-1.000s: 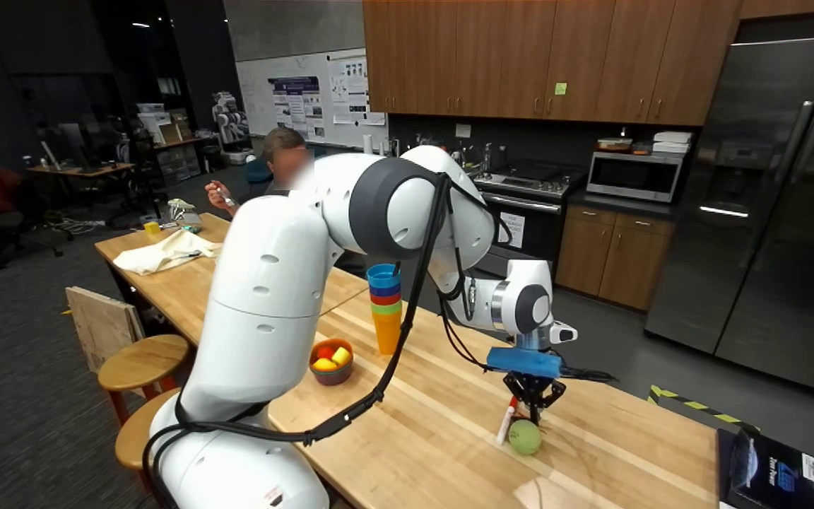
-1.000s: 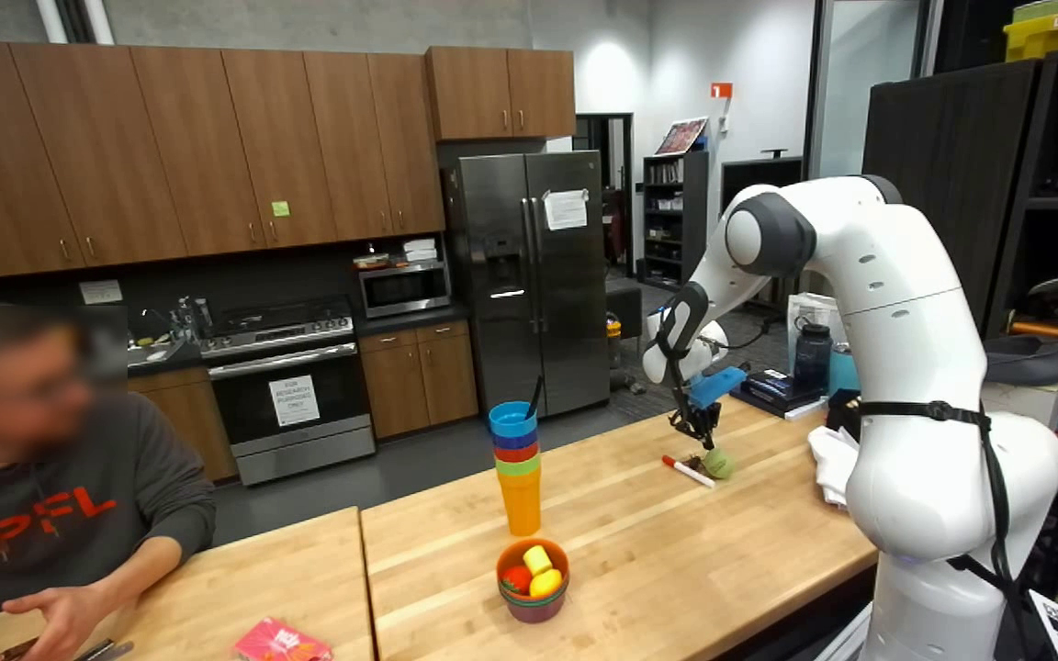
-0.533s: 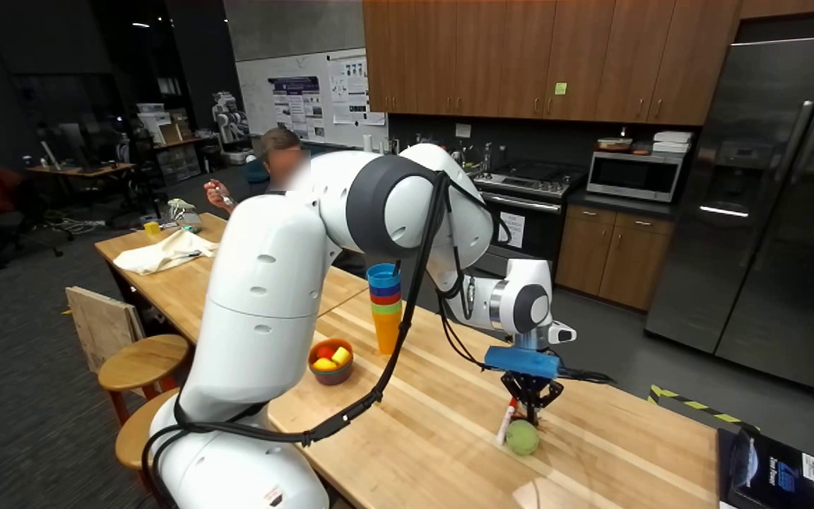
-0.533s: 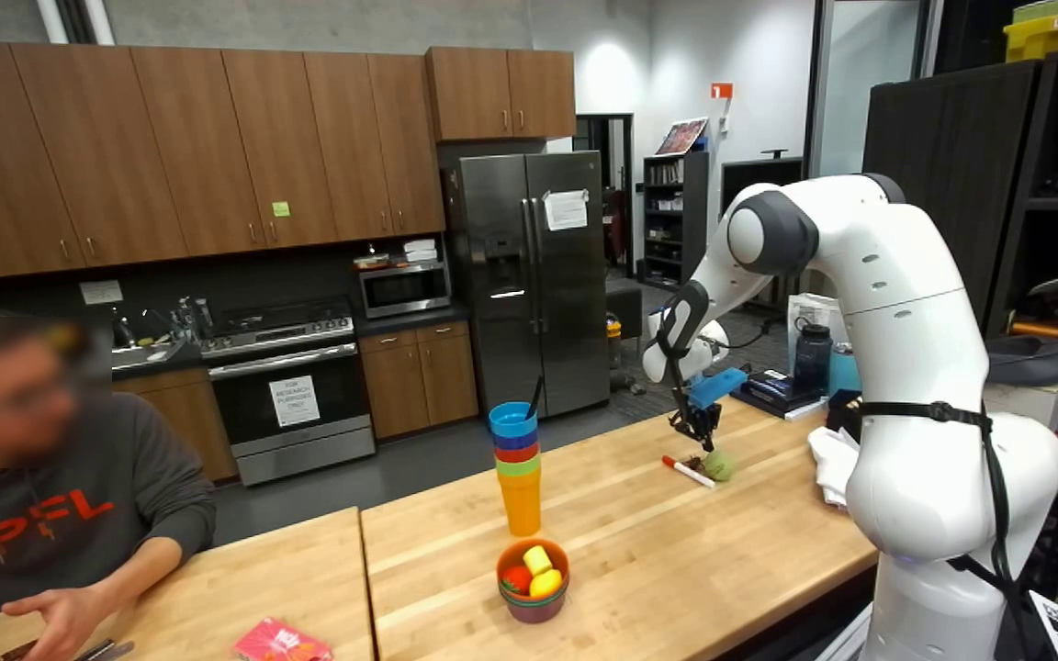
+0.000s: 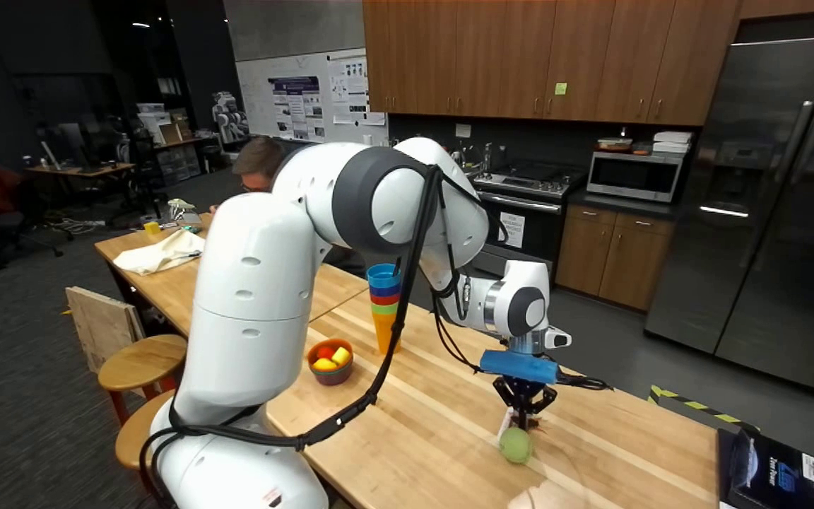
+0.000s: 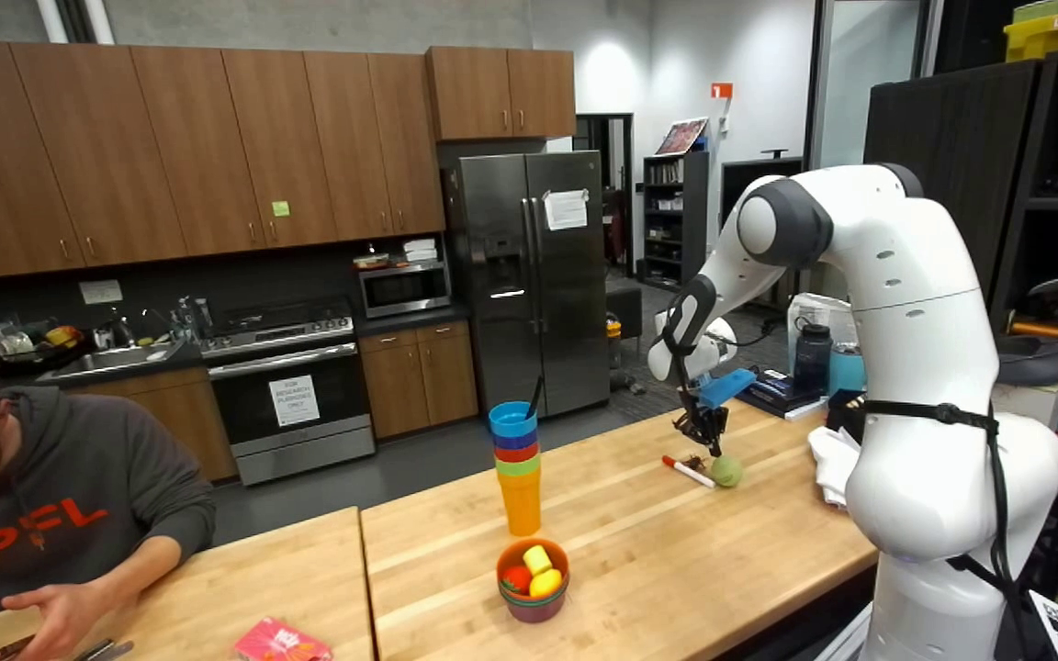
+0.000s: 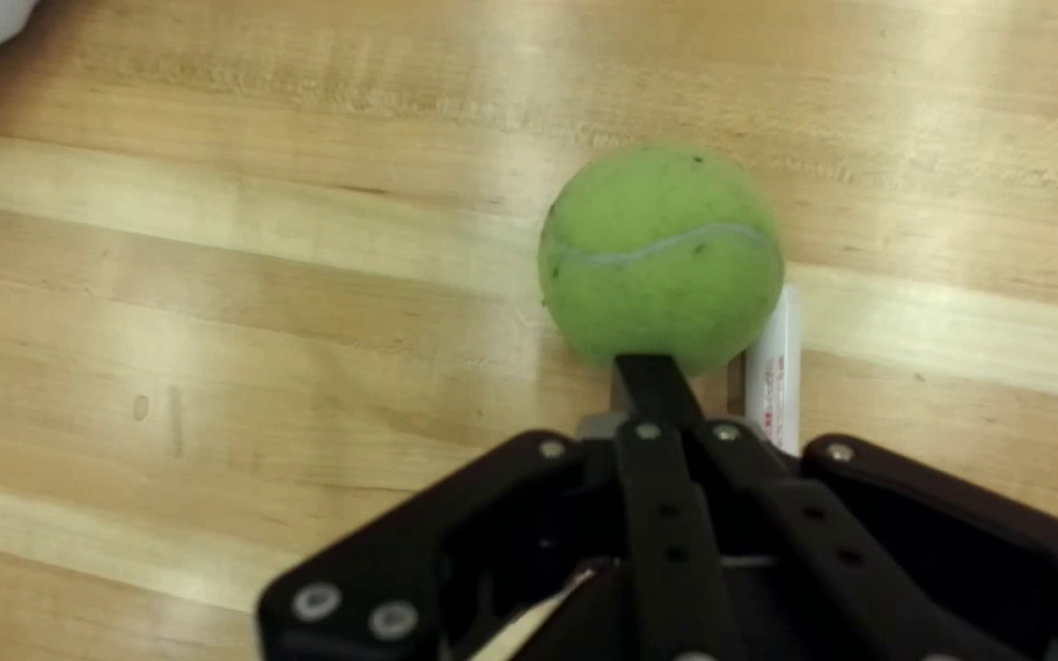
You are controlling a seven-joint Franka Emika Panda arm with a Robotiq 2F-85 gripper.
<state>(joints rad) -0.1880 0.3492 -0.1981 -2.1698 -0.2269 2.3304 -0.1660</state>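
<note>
A green tennis ball (image 7: 662, 257) rests on the wooden table, seen also in both exterior views as a small ball (image 5: 516, 445) (image 6: 726, 471). My gripper (image 7: 647, 363) is shut with nothing between its fingers; its tips stand against or just at the near edge of the ball. Seen from outside, the gripper (image 5: 523, 423) points down close to the tabletop. Beside the ball lies a white marker (image 7: 775, 367) with a red cap (image 6: 669, 461), partly hidden by the ball and gripper in the wrist view. A small brownish thing (image 6: 694, 462) lies near the marker; what it is I cannot tell.
A tall stack of coloured cups (image 6: 518, 487) stands on the table (image 6: 639, 569). Nearby is a bowl (image 6: 534, 606) with red and yellow toy food. A black box (image 5: 778, 466) and a white cloth (image 6: 834, 466) lie toward the table's end. A person (image 6: 61, 487) sits at the adjoining table.
The gripper has shifted a little toward the robot's base, and the ball has moved the same way with it. The marker stays put. The person has bent the head down.
</note>
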